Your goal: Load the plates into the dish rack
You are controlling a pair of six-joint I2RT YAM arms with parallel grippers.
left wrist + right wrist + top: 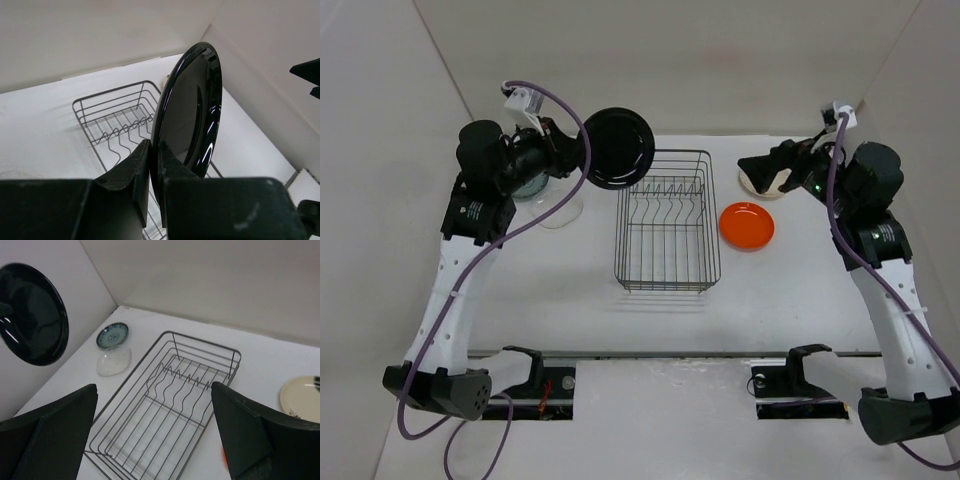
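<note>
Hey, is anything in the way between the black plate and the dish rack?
Nothing visible. The left hand holds the black plate on edge, raised by the far left corner of the dish rack, whose slots are empty. The orange plate lies outside, to the rack's right.

walls [650, 60]: plain off-white panels | table [570, 290]: white | light: even, soft

Left gripper [154, 152] tight on black plate [192, 110]; right gripper [154, 388] wide open.
</note>
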